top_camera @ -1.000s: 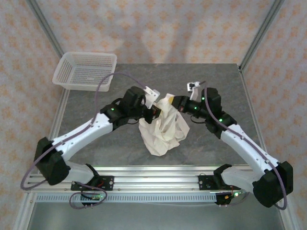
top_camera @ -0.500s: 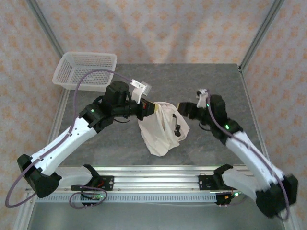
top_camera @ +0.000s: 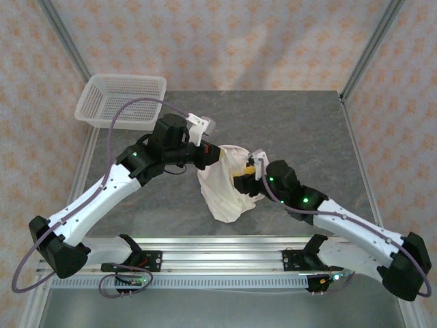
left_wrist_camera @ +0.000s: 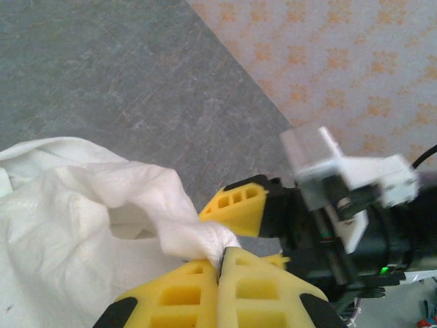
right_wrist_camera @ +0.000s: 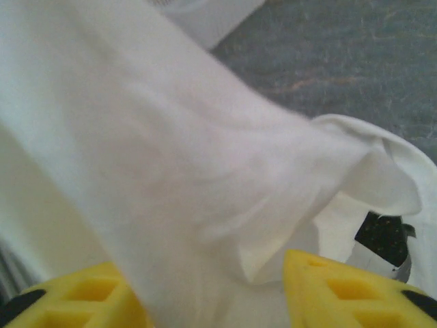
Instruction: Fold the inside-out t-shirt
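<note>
Mid-table, we see the inside-out t-shirt (top_camera: 222,195) bunched and partly lifted
We mark the left gripper (left_wrist_camera: 220,270) clamped tight on a fold of cloth, holding the top edge off the table (top_camera: 307,123), the lower end reaching toward the near edge; right gripper (top_camera: 242,179) just beside it, jaws partly apart, cloth hanging between its fingers (right_wrist_camera: 341,290), we can't tell if it grips; white basket (top_camera: 123,101) at far left corner
</note>
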Motion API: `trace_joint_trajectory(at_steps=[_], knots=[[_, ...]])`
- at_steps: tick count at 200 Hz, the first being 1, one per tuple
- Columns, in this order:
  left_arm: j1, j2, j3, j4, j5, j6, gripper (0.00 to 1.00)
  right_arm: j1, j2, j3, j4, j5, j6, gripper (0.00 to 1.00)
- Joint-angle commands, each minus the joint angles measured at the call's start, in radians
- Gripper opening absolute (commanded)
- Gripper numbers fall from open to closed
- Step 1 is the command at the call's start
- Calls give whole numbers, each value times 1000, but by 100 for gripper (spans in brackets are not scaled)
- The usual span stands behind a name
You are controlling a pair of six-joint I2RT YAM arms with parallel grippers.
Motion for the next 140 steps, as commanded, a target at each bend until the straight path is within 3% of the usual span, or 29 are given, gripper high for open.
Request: trace_joint_trajectory(at_steps=[1, 12, 30, 45, 52, 72, 97, 125, 140], knots=[[42, -39, 34, -39, -83, -34, 0, 3, 10, 52, 11, -34, -47, 17], [72, -35, 28, -45, -95, -50, 0, 3, -11, 59, -12, -89, -32, 0], [110, 4, 22, -86, -176, -29, 0, 2, -86, 56, -13, -244, 21, 0], [117, 74, 0, -107, -315, 27, 0, 2, -146, 32, 63, -387, 116, 0], [125, 113, -16, -90, -331, 42, 0, 1, -171, 17, 125, -434, 176, 0], [143, 194, -84, 40, -258, 25, 0, -2, -202, -14, 249, -458, 285, 0], [144, 210, -100, 96, -236, -4, 0, -37, -227, -36, 296, -371, 312, 0], [149, 101, -99, 17, -272, 23, 30, -110, -213, -43, 285, -323, 340, 0], [149, 9, -123, -40, -313, 31, 41, -130, -200, -43, 282, -313, 345, 0]])
